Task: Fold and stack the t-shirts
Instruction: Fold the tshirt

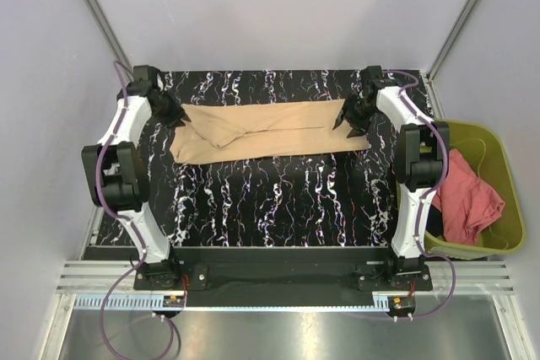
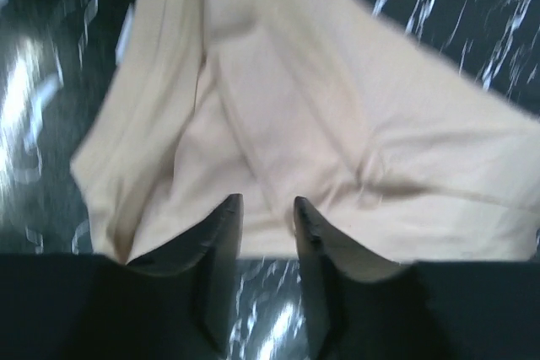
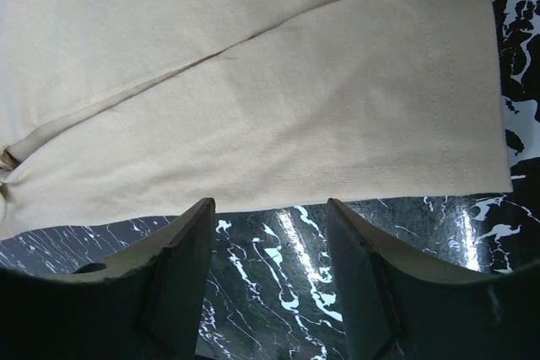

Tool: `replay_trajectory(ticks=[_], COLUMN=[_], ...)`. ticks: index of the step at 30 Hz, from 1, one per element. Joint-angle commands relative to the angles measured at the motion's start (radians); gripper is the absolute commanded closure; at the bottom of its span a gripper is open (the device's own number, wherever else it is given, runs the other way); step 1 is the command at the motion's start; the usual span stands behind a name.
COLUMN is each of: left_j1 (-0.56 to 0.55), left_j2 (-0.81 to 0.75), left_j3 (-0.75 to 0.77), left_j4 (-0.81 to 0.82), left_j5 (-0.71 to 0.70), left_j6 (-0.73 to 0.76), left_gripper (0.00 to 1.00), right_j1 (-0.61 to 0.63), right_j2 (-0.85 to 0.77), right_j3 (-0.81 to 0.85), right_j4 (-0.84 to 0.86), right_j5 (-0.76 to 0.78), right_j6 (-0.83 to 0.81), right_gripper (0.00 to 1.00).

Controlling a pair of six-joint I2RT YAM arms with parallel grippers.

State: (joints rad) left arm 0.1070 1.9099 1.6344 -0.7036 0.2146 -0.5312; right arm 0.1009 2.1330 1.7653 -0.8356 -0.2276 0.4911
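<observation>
Tan shirt lies sideways across the far half of the table, folded into a long band with a crease along its middle. There's a wide stretch of marbled top between its near edge and the arm bases, and only a thin strip past its far edge.

Left gripper is at the bunched left end, jaws narrowly parted. Its fingers are over the cloth's edge with nothing visibly pinched, though that view is blurred.

Right gripper is at the hemmed right end, jaws wide apart. Its tips are at the shirt's near edge, tabletop showing between them.

Both arms reach far, elbows raised at the table's sides, wrists turned inward.

Red shirt sits crumpled in the bin, off the table's right side.
</observation>
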Motion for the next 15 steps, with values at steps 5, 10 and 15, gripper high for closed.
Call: replay_trajectory(ticks=[5,10,15], left_j1=[-0.003,0.013,0.049], left_j2=[-0.078,-0.016,0.06], left_j3=[-0.212,-0.222,-0.235], left_j4=[0.038,0.032,-0.029], left_j5=[0.095,0.075,-0.009], left_j6=[0.014,0.036,0.037], left_gripper=[0.76,0.76,0.77], right_j1=[0.003,-0.01,-0.038], right_j2=[-0.054,-0.033,0.001], right_j3=[-0.018,-0.015,-0.032], right_j4=[0.03,0.033,0.035], right_j5=[0.0,0.028,0.073], right_j6=[-0.032,-0.046,-0.059], right_gripper=[0.47,0.59,0.62])
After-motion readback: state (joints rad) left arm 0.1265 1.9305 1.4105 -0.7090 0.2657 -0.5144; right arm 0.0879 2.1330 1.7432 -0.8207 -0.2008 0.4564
